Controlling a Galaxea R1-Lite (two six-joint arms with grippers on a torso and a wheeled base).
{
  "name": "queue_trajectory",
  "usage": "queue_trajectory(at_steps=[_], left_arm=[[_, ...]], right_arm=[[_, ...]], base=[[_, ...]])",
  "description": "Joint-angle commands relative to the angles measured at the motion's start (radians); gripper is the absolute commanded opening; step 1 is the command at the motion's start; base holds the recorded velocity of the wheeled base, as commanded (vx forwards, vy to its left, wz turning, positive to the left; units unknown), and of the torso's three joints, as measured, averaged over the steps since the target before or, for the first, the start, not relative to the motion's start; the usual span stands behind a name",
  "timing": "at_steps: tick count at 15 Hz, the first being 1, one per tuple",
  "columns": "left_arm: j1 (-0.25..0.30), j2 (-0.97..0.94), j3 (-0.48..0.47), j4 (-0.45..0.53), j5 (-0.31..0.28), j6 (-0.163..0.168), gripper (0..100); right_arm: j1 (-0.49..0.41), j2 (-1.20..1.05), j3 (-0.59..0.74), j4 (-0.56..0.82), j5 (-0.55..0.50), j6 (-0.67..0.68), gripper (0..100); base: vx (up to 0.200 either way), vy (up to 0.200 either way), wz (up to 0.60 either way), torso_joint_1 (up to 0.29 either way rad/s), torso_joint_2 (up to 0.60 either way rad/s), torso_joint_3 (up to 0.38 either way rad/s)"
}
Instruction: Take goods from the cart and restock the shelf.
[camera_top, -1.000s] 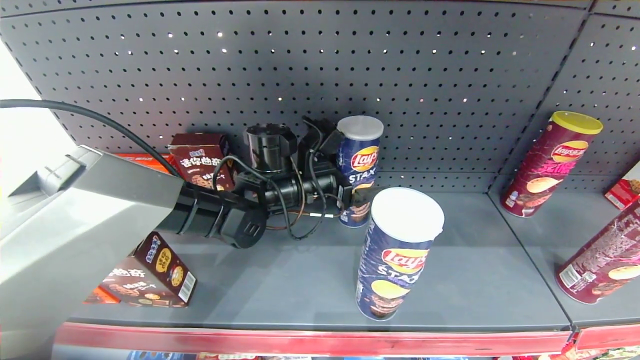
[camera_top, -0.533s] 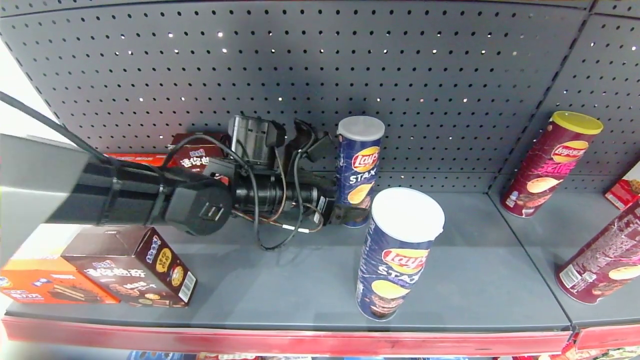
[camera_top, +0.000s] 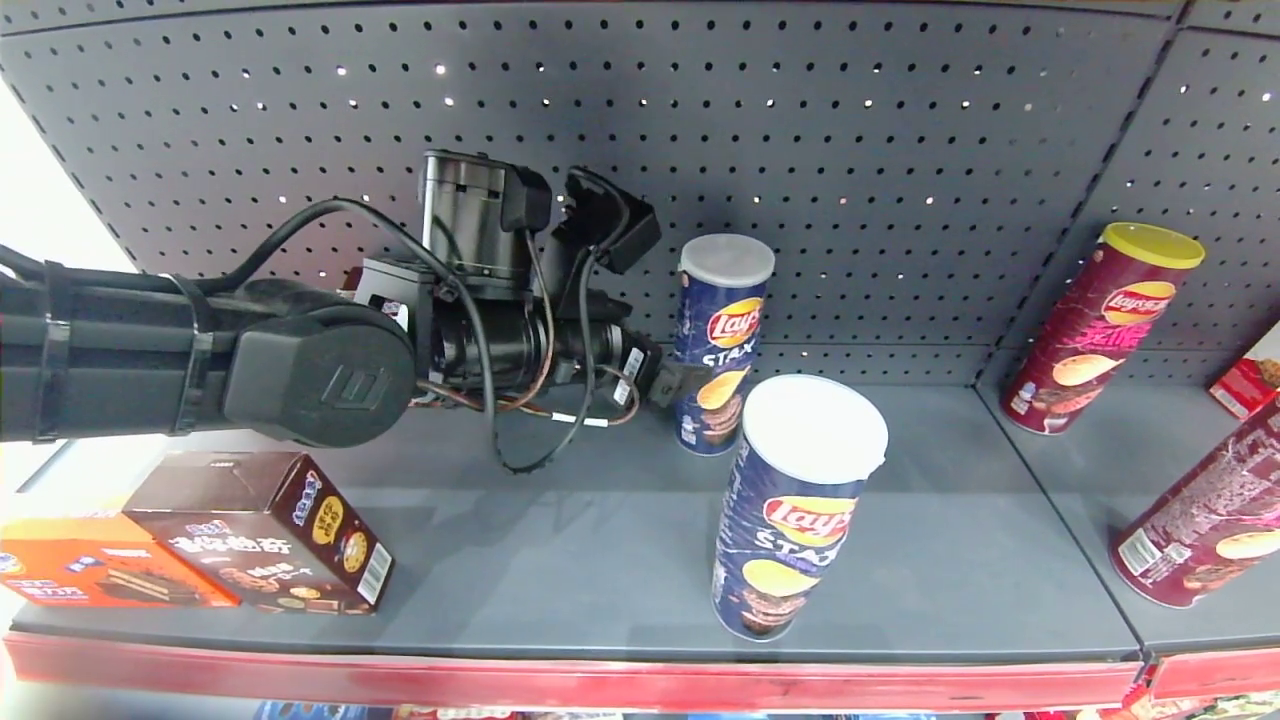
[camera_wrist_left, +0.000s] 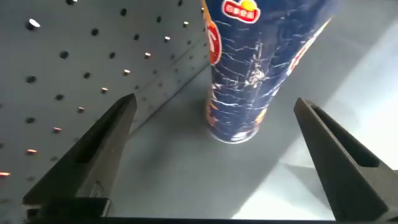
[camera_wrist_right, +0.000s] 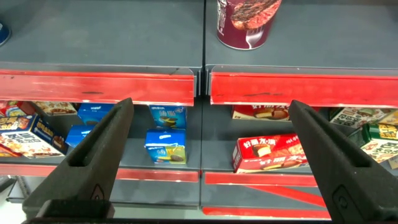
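A blue chips can (camera_top: 720, 340) with a clear lid stands upright at the back of the grey shelf (camera_top: 560, 560), close to the pegboard. My left gripper (camera_top: 668, 385) hangs just left of the can's lower half, open and apart from it. In the left wrist view, the same blue chips can (camera_wrist_left: 261, 68) stands beyond the spread fingers (camera_wrist_left: 93, 155) of my left gripper (camera_wrist_left: 214, 106). A second blue can (camera_top: 795, 505) stands nearer the front. My right gripper (camera_wrist_right: 210, 104) is open and holds nothing, facing the shelf's red front rail (camera_wrist_right: 99, 87).
Two maroon cans (camera_top: 1100, 330) (camera_top: 1200, 530) lean in the bay to the right. A brown cookie box (camera_top: 265, 530) and an orange box (camera_top: 80, 575) lie at the front left. A maroon can (camera_wrist_right: 245, 22) stands above the rail, and boxes (camera_wrist_right: 165, 146) fill lower shelves.
My left arm has drawn back to the left and risen, so the gripper has come off the rear blue can. The can stays upright where it stood.
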Motion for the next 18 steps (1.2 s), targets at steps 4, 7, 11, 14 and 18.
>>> queue_trajectory(at_steps=[4, 7, 11, 14, 18], left_arm=[[0.001, 0.015, 0.005, -0.003, 0.073, 0.035, 100], [-0.004, 0.051, -0.002, -0.004, 0.144, 0.029, 100], [-0.002, 0.067, 0.001, -0.038, 0.170, 0.022, 100], [-0.004, 0.054, 0.027, -0.040, 0.171, 0.022, 100], [-0.008, -0.064, 0.134, -0.064, 0.179, 0.026, 100]], right_arm=[[0.000, 0.002, 0.000, 0.000, 0.000, 0.000, 100], [0.000, 0.002, 0.000, 0.000, 0.000, 0.000, 100], [0.000, 0.002, 0.000, 0.000, 0.000, 0.000, 100], [0.000, 0.002, 0.000, 0.000, 0.000, 0.000, 100], [0.000, 0.002, 0.000, 0.000, 0.000, 0.000, 100]], base=[[0.000, 0.000, 0.00, 0.000, 0.00, 0.000], [0.000, 0.000, 0.00, 0.000, 0.00, 0.000], [0.000, 0.000, 0.00, 0.000, 0.00, 0.000], [0.000, 0.000, 0.00, 0.000, 0.00, 0.000], [0.000, 0.000, 0.00, 0.000, 0.00, 0.000]])
